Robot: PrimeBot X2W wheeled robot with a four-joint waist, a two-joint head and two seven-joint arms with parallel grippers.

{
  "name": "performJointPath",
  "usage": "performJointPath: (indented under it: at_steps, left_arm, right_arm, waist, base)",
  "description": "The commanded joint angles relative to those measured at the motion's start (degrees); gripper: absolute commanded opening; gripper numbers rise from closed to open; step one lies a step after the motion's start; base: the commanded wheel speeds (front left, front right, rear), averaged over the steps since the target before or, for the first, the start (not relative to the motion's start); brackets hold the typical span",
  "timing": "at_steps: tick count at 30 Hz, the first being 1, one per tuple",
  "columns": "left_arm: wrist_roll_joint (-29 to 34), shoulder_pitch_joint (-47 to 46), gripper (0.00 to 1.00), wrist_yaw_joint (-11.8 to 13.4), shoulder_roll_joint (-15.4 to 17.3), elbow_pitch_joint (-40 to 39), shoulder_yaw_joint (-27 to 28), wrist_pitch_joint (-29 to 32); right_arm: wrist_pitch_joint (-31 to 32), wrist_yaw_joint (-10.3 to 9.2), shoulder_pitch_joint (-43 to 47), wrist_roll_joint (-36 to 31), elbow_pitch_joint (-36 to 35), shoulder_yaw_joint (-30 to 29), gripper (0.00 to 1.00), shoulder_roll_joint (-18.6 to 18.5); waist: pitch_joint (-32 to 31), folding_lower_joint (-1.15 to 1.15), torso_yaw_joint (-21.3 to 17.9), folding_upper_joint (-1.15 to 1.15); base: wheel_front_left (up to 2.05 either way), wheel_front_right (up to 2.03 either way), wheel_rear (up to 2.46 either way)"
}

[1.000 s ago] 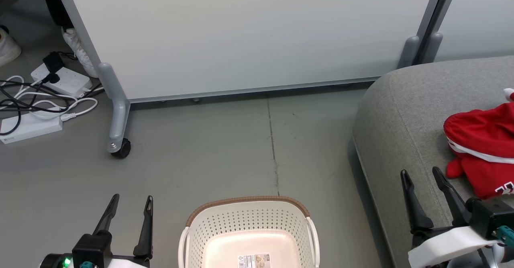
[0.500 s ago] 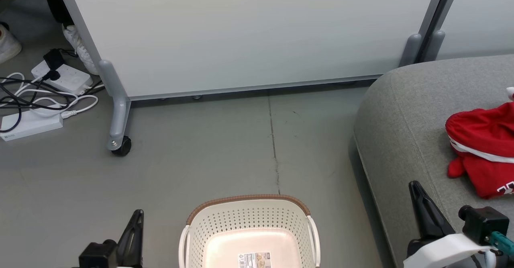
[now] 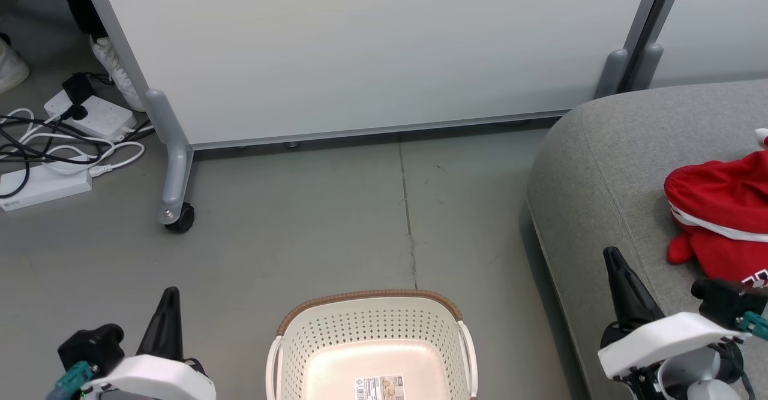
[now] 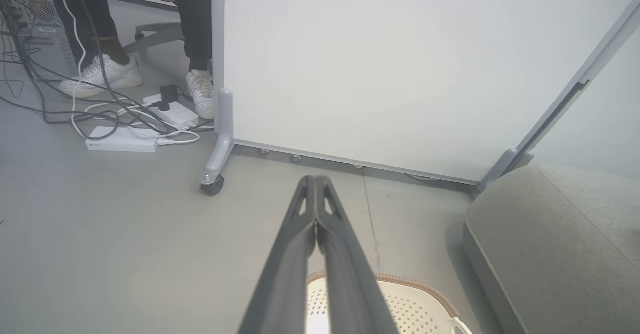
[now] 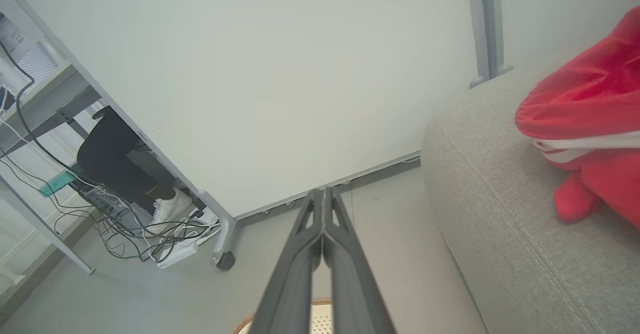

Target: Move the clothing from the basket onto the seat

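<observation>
The red clothing with white stripes lies bunched on the grey seat at the right, and it also appears as red clothing on the seat in the right wrist view. The cream basket with a brown rim stands on the floor at bottom centre, holding nothing but a paper sticker. My left gripper hangs shut to the left of the basket, its fingers pressed together. My right gripper is shut over the seat's front edge, left of the clothing, its fingers touching.
A white partition panel on a grey wheeled leg stands behind the basket. Power strips and tangled cables lie on the floor at the left, beside a person's white shoes. Grey floor stretches between basket and panel.
Both grippers have gone from open to shut and turned edge-on. They dipped low half a second ago and have since risen again. The clothing and basket stay put.
</observation>
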Motion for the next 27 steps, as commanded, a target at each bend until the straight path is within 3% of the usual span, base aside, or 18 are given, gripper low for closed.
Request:
performJointPath:
  at_steps: [1, 27]
  left_arm:
    - [-2.72, -2.7, 0.0, -0.89, 0.17, 0.01, 1.82, 0.64]
    - [-20.4, -9.87, 0.0, -5.62, -2.49, 5.29, 10.54, 6.01]
  right_arm:
    - [0.35, 0.03, -2.89, 3.31, 0.73, 0.17, 0.0, -0.41]
    - [2.16, 0.06, -12.63, 24.92, 10.86, 1.41, 0.0, -0.65]
  waist:
    - [0.02, 0.0, -0.04, 0.0]
    - [0.2, 0.0, -0.46, 0.0]
  base:
    - [0.0, 0.0, 0.0]
    - [0.0, 0.0, 0.0]
